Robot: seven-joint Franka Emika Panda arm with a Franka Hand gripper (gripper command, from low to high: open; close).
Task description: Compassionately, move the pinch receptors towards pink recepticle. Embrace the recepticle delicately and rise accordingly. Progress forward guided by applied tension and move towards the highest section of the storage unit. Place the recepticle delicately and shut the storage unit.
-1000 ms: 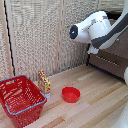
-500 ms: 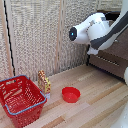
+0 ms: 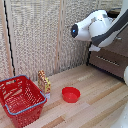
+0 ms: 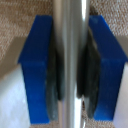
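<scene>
Here the white arm (image 3: 97, 27) reaches in from the exterior view's right, high up against the chest (image 3: 112, 52) that stands at the far right of that view. The arm's round joint with its dark face points toward the woven screen (image 3: 40, 40) behind. The gripper itself cannot be made out in the exterior view; it is hidden behind the arm's body, up by the chest.

The wrist view shows it plainly. Two blue fingers (image 4: 37, 70) sit on either side of a silver bar (image 4: 72, 60), their dark pads pressed against it, so the gripper (image 4: 71, 75) is clamped on the bar. Brown surface shows behind the bar, blurred; which drawer the bar belongs to cannot be told from these views.

In the exterior view a lower drawer front (image 3: 107, 61) with a thin silver handle shows under the arm. The top of the chest is mostly covered by the arm.

No pink cup can be seen in either view.

On the wooden floor (image 3: 95, 100), a red bowl (image 3: 70, 94) lies near the middle. To its left stands a small box (image 3: 44, 82) with a yellow and red printed face; its writing is too small to read. A red basket (image 3: 20, 99) with a blue rim sits at the near left, just beside the box.
</scene>
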